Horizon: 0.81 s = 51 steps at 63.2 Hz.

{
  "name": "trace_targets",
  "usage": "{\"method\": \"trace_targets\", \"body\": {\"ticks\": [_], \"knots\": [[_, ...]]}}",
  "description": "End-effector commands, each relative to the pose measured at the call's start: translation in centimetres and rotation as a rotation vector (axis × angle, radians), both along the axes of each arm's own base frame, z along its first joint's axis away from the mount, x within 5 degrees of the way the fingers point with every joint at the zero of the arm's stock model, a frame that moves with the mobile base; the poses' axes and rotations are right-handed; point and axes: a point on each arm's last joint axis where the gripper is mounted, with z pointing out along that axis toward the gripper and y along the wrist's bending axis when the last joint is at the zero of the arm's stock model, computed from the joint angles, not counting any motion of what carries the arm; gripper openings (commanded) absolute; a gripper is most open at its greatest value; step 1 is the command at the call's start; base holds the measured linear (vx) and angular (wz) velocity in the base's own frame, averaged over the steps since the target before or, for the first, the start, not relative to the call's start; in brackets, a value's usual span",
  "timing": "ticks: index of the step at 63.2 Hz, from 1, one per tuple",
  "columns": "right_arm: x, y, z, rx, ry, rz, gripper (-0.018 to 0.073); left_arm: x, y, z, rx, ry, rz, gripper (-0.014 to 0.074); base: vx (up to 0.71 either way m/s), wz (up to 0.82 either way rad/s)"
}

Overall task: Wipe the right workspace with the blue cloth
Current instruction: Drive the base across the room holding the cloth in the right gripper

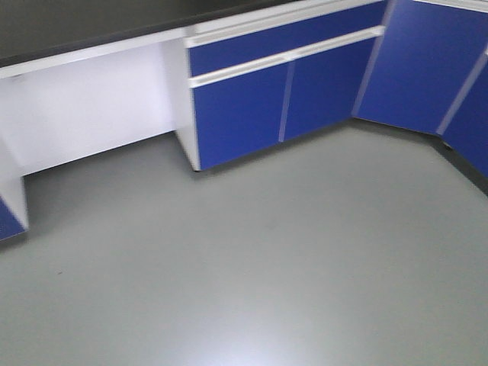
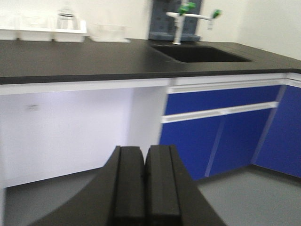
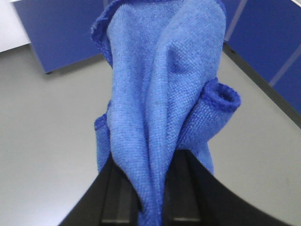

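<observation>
The right end effector (image 3: 150, 193) is clamped on the blue cloth (image 3: 155, 84), a soft woven bunch with one hemmed corner curled over, held over open grey floor (image 1: 267, 267) short of the worktop (image 2: 94, 59). The left end effector (image 2: 144, 181) has its fingers pressed together, holding nothing. Blue cabinets (image 1: 244, 114) stand below the worktop's white edge, and a sink (image 2: 197, 52) is set into it.

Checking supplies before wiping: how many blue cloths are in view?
1. The blue cloth hangs bunched from the right tool, above the grey floor. Others may lie outside these views.
</observation>
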Motion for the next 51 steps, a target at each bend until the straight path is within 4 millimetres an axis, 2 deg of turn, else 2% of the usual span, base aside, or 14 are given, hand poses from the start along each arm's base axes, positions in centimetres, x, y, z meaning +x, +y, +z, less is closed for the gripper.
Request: {"method": "trace_targets", "body": {"ticks": [1, 51], "knots": [[0.38, -0.03, 1.36, -0.019, -0.090, 0.008, -0.0001, 0.03, -0.05, -0.22, -0.014, -0.067, -0.005, -0.0006, -0.21, -0.73], [0.28, -0.04, 1.20, -0.018, -0.069, 0.007, -0.0001, 0.03, -0.05, -0.22, -0.014, -0.067, -0.005, -0.0006, -0.13, -0.70]]}}
